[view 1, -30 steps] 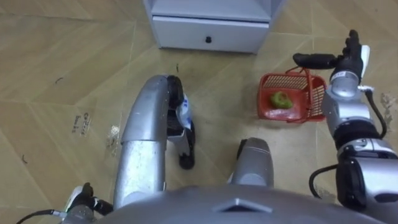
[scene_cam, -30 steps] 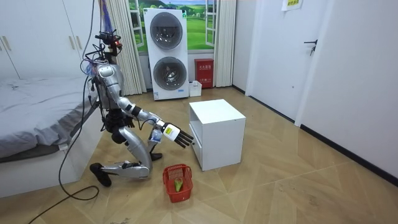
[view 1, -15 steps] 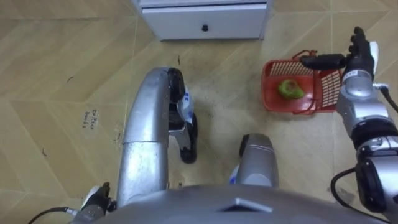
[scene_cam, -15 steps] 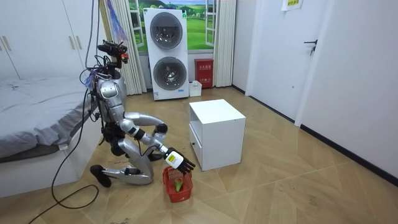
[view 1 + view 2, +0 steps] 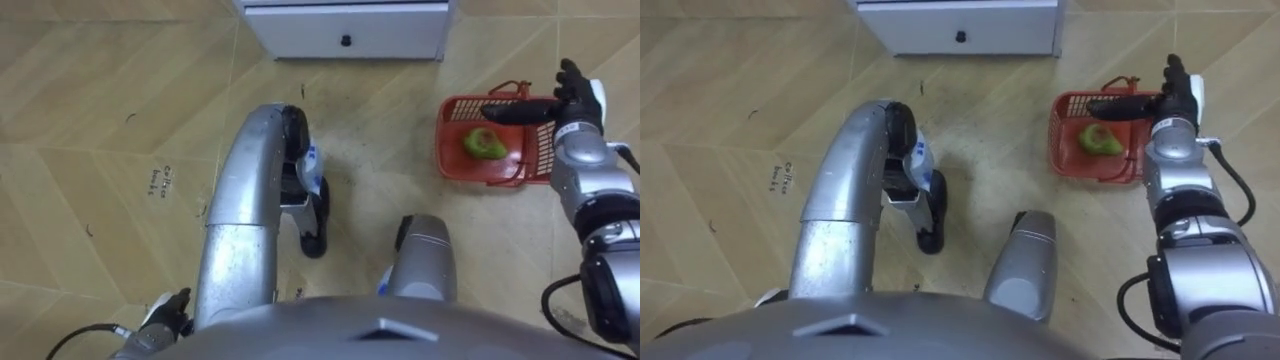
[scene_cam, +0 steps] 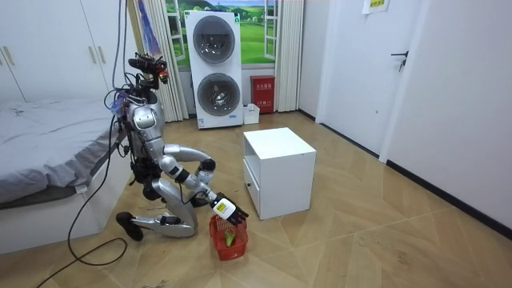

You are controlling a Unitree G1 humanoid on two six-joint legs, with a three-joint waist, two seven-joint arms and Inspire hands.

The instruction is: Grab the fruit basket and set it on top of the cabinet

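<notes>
While robot kneels, R hand (image 5: 578,100), fingers straight, over red basket (image 5: 442,150) w/ fruit (image 5: 484,143).

You are looking at a red plastic mesh basket (image 5: 455,165), its walls an open lattice; in it lies a green rounded fruit (image 5: 484,143); the robot's right hand (image 5: 572,98) shows black fingers above a silver-grey wrist; the wooden plank floor (image 5: 100,150) is pale tan, laid in a chevron pattern and flecked with dark scuffs; the box-shaped white cabinet (image 5: 400,40) has a pale drawer front with a small round black knob (image 5: 346,41); in the room view, the stacked white washing machines (image 6: 214,68) have dark round doors; beside them stands a small red box (image 6: 262,94); the bed cover (image 6: 40,132) is grey.
</notes>
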